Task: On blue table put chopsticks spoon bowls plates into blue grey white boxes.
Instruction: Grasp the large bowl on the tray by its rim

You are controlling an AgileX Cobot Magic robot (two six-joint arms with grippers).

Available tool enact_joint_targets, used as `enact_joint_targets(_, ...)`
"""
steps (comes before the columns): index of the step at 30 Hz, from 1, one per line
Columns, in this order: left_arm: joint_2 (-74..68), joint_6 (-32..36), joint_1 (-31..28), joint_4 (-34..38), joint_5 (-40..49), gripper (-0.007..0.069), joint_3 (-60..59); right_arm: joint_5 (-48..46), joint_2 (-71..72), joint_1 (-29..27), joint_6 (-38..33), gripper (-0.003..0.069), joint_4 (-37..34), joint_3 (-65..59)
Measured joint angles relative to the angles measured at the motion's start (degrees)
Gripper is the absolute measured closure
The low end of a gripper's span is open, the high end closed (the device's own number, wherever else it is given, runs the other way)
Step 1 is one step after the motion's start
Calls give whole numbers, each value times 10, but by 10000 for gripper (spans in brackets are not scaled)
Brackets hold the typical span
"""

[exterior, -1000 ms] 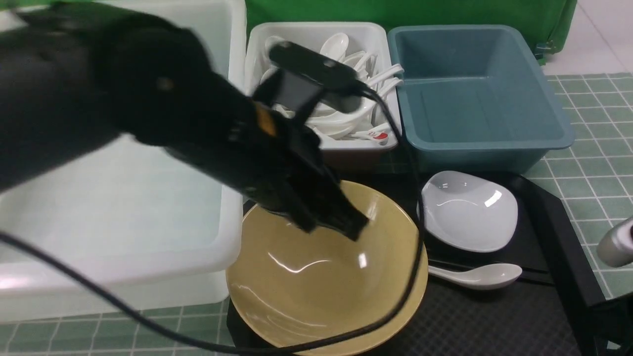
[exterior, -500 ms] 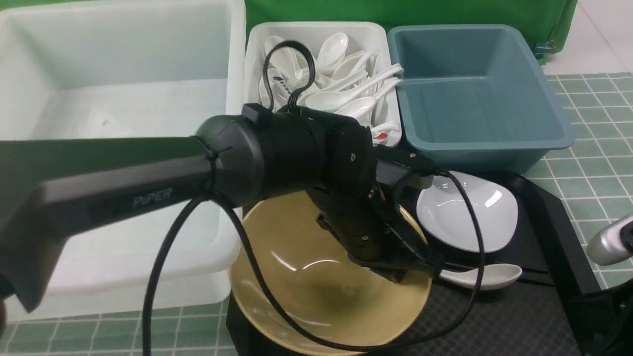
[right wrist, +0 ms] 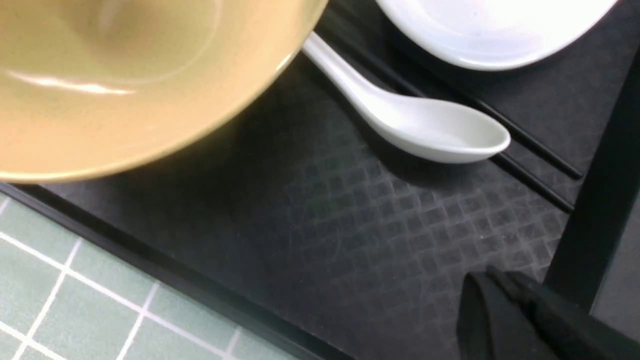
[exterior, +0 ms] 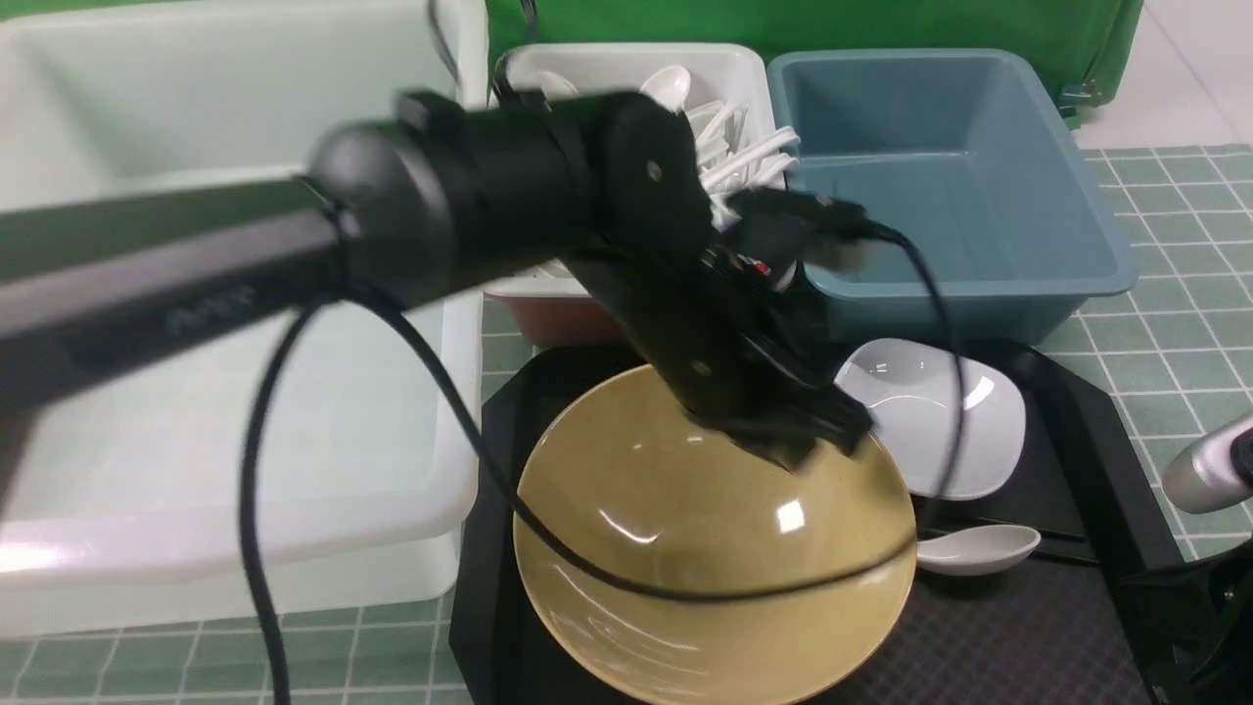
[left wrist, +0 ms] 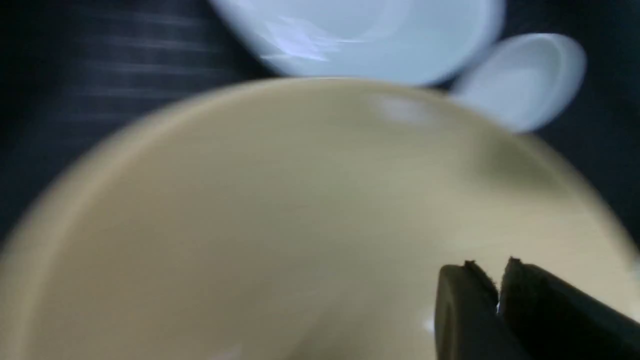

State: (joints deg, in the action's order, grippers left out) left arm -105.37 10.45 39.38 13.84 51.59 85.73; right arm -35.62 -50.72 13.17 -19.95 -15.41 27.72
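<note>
Your left arm reaches in from the left across the large white tub [exterior: 245, 548], forearm about level, then bends at the wrist and points the left claw [exterior: 812, 441] down and to the right onto the far rim of the mustard-yellow bowl [exterior: 705, 558]. The arm is motion-blurred. In the left wrist view its fingertips [left wrist: 462, 280] stand close together with only a thin slit between them, and you cannot tell whether they pinch the bowl's wall. The bowl sits on the black tray [exterior: 979, 636] on the green-tiled desk [exterior: 1155, 362], just in front of the small white tub [exterior: 626, 64] full of spoons. The white dish [exterior: 940, 421] lies just beside the bowl, below the blue-grey tub [exterior: 979, 284]. The white spoon [exterior: 979, 548] lies across the black chopsticks [right wrist: 537, 192], its handle running under the bowl's rim. Your right claw [right wrist: 492, 277] hangs low over the tray's near right corner, nearly closed.
</note>
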Motion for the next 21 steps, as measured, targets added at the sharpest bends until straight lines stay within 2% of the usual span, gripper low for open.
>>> enact_joint_targets(1,1,-3,-1,-9,1,489,0,1,0,0,0,622,0,0)
enact_joint_targets(2,3,-24,-7,-87,15,433,3,4,0,0,0,622,0,0)
enact_joint_targets(5,-3,-49,-10,-166,24,372,3,11,0,0,0,622,-1,0)
enact_joint_targets(8,-13,-75,-10,-217,21,346,3,16,0,0,0,621,-1,0)
enact_joint_targets(14,-35,-121,-10,-269,9,345,3,16,0,0,0,618,-1,0)
enact_joint_targets(21,-67,-119,-10,-269,4,349,3,16,0,0,0,614,-2,0)
